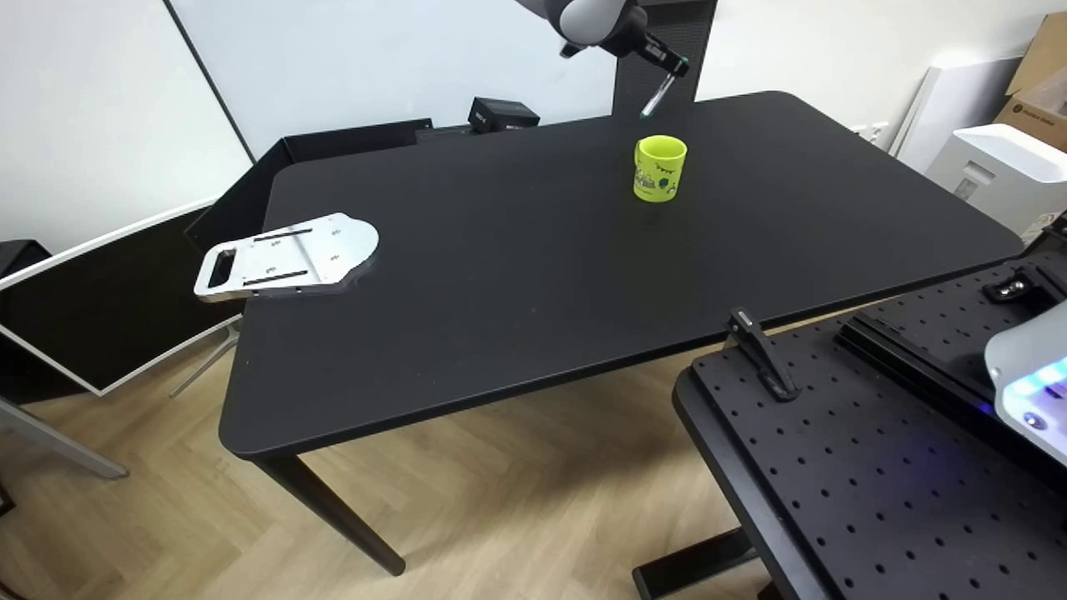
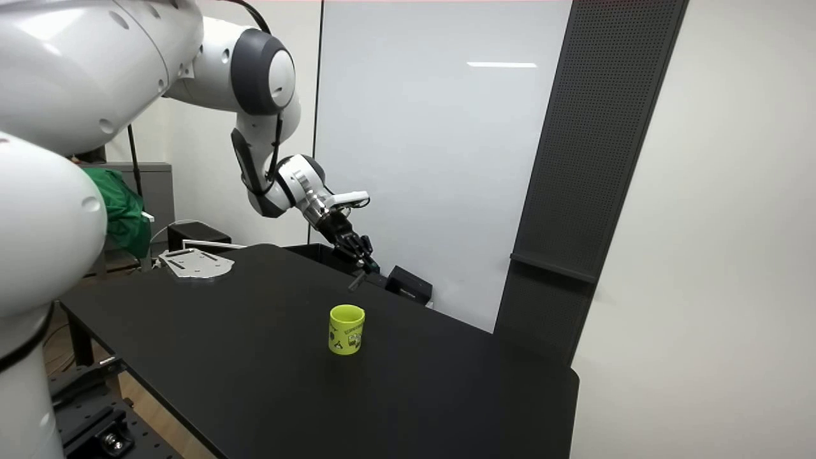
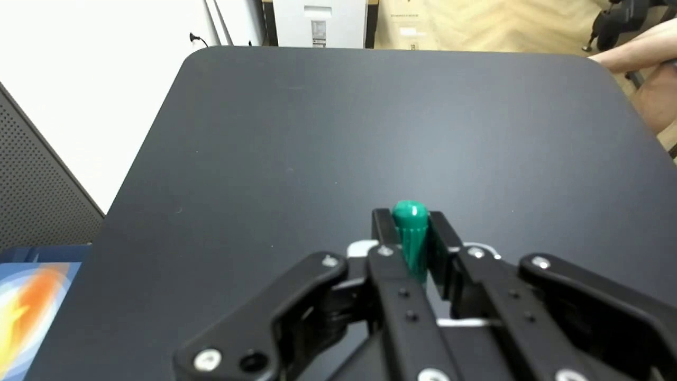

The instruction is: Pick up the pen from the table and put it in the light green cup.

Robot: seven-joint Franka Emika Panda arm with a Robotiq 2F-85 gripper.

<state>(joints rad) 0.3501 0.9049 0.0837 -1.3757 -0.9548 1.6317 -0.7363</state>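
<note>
All views down onto table (image 1: 533,258)

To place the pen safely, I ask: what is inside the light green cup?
In the light green cup, both exterior views show only upper inner wall; its near side covers the bottom, hiding anything there.

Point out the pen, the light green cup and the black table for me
Pen (image 3: 412,239): in the wrist view, on its ribbed green end.
Light green cup (image 1: 658,173): in an exterior view, on its printed side.
Black table (image 1: 475,275): in an exterior view, on its bare top.
</note>
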